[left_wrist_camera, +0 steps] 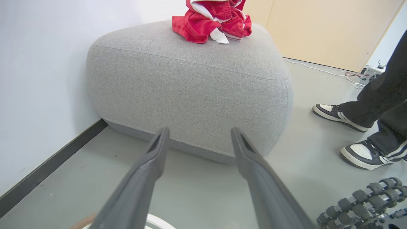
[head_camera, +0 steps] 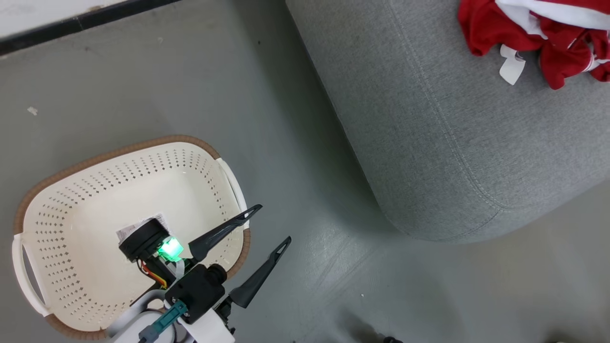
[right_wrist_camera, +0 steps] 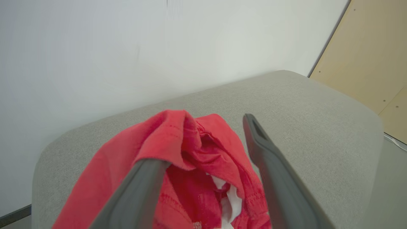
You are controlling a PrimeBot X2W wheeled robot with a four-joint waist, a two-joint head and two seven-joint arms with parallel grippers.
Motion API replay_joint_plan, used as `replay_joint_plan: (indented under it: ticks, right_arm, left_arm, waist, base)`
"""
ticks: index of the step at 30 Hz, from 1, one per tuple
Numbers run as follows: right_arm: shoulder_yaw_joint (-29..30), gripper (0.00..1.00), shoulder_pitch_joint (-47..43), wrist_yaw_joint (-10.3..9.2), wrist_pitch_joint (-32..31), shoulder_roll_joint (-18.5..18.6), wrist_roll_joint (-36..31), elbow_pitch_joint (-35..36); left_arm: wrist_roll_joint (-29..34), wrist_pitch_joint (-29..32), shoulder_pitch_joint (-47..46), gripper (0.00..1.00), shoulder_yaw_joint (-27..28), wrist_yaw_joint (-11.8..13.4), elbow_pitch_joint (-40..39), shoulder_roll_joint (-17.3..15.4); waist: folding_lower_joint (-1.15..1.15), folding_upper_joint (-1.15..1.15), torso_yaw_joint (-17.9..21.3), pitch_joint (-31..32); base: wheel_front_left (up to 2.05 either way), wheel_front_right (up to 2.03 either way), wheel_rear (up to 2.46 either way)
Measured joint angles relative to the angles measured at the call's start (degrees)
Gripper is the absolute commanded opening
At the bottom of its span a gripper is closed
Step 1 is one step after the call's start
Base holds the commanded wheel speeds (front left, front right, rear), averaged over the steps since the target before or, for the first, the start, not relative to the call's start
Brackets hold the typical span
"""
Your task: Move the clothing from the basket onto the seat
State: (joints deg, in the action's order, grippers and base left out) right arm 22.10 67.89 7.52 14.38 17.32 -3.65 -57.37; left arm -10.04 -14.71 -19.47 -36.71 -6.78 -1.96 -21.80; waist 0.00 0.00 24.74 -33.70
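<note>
The cream basket (head_camera: 119, 152) with a brown rim stands on the floor at the lower left; inside it I see a white label and no cloth. My left gripper (head_camera: 274, 223) hangs open over the basket's right rim, with nothing between its fingers. In the left wrist view it (left_wrist_camera: 199, 131) points at the grey seat (left_wrist_camera: 190, 79). The red clothing (head_camera: 548, 28) lies bunched on the seat (head_camera: 452, 133) at the top right, and appears again (left_wrist_camera: 206, 22) in the left wrist view. My right gripper (right_wrist_camera: 203, 140) stands open over the clothing (right_wrist_camera: 197, 152), a red fold draped over its left fingertip.
A person in dark trousers and grey-and-white shoes (left_wrist_camera: 337, 114) stands right of the seat. A white cable (left_wrist_camera: 318, 68) runs along the floor by a tan door (left_wrist_camera: 318, 28). A white wall with a black baseboard (head_camera: 71, 24) runs behind. Grey rollers (left_wrist_camera: 365, 200) show low right.
</note>
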Motion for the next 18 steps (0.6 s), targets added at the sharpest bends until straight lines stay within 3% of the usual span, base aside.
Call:
replay_joint_plan:
  ticks: [10,18]
  right_arm:
    - [-1.8,1.0,-3.0,0.0,0.0,0.9,-1.0,2.7]
    - [-7.1,1.0,-9.7,0.04,-5.1,-0.2,-1.2,-2.6]
  left_arm:
    - [-1.1,0.0,0.1,1.0,0.4,-0.3,0.6,2.1]
    - [-1.9,0.0,0.8,1.0,1.6,-0.4,0.7,3.4]
  waist:
    - [0.0,0.0,1.1,3.3]
    - [0.0,0.0,1.8,6.0]
  base:
    - [0.0,0.0,0.0]
    - [0.0,0.0,0.0]
